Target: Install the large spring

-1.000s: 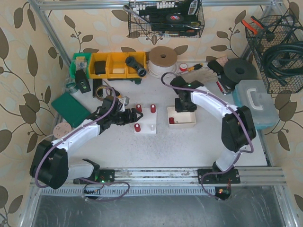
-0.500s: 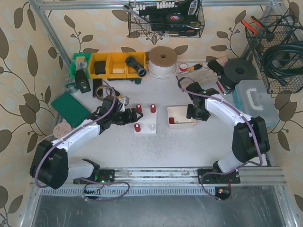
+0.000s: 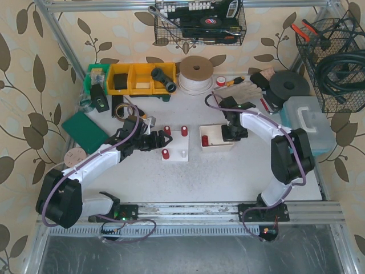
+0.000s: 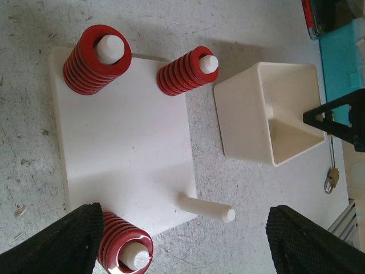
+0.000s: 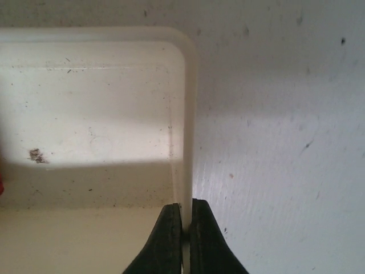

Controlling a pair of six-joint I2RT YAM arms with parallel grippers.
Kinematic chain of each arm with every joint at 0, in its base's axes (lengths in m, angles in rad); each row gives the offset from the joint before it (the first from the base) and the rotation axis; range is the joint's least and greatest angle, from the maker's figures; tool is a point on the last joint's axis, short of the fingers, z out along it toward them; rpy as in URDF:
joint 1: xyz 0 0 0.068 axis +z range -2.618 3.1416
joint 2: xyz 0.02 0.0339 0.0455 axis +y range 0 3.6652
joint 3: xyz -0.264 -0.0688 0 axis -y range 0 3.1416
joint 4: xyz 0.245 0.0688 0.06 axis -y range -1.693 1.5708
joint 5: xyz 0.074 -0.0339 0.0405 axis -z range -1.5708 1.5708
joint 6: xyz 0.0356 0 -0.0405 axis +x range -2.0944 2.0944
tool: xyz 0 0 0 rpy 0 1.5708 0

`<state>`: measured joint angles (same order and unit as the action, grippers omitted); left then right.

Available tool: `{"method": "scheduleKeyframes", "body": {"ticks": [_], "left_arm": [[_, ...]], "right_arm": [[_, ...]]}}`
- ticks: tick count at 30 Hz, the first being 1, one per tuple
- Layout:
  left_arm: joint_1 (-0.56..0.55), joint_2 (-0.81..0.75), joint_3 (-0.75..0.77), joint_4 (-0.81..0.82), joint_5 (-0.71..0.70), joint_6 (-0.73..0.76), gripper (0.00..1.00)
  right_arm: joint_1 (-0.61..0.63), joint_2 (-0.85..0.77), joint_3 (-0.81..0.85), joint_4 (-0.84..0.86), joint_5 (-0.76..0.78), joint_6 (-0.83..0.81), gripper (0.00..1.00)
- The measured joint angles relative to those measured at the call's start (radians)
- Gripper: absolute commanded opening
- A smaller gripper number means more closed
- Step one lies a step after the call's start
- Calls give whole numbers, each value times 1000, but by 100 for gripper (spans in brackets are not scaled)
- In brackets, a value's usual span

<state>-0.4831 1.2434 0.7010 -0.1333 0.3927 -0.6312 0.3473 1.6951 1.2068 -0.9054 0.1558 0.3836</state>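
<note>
A white baseplate point(image 3: 174, 144) carries four pegs. Red springs point(image 3: 167, 131) sit on three of them, and the front right peg point(image 4: 206, 208) is bare. My left gripper point(image 3: 161, 141) is open and empty at the plate's left side. In the left wrist view its fingers point(image 4: 63, 240) straddle the plate's near edge. A white bin point(image 3: 217, 139) lies right of the plate. A red piece point(image 3: 204, 143) lies in the bin's left end, too small in view to tell its size. My right gripper point(image 5: 182, 220) is shut on the bin's right wall point(image 5: 183, 114).
Yellow parts bins point(image 3: 140, 79), a tape roll point(image 3: 196, 71) and hand tools line the back. A green pad point(image 3: 84, 131) lies at the left. A teal case point(image 3: 308, 123) stands at the right. A wire basket point(image 3: 199, 23) hangs overhead.
My right gripper moved from over the bin's middle to its right wall and shut on it. The bin slid slightly left. The left arm has not moved.
</note>
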Motion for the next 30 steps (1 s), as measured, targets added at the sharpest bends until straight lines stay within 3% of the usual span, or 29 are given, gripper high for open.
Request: {"method": "scheduleKeyframes", "body": {"ticks": [10, 12, 14, 15, 23, 30], "left_arm": [[0, 0, 0, 0, 0, 0, 81], [0, 0, 0, 0, 0, 0, 81], [0, 0, 0, 0, 0, 0, 81], [0, 0, 0, 0, 0, 0, 81], [0, 0, 0, 0, 0, 0, 81], [0, -5, 0, 0, -3, 0, 81]], "right_arm": [[-3, 76, 63, 16, 61, -209, 3], [-8, 79, 69, 19, 57, -221, 32], [-16, 81, 70, 18, 72, -225, 47], [-23, 82, 70, 11, 82, -226, 50], [-40, 41, 138, -39, 94, -195, 52], [-15, -76, 169, 1, -61, -148, 55]]}}
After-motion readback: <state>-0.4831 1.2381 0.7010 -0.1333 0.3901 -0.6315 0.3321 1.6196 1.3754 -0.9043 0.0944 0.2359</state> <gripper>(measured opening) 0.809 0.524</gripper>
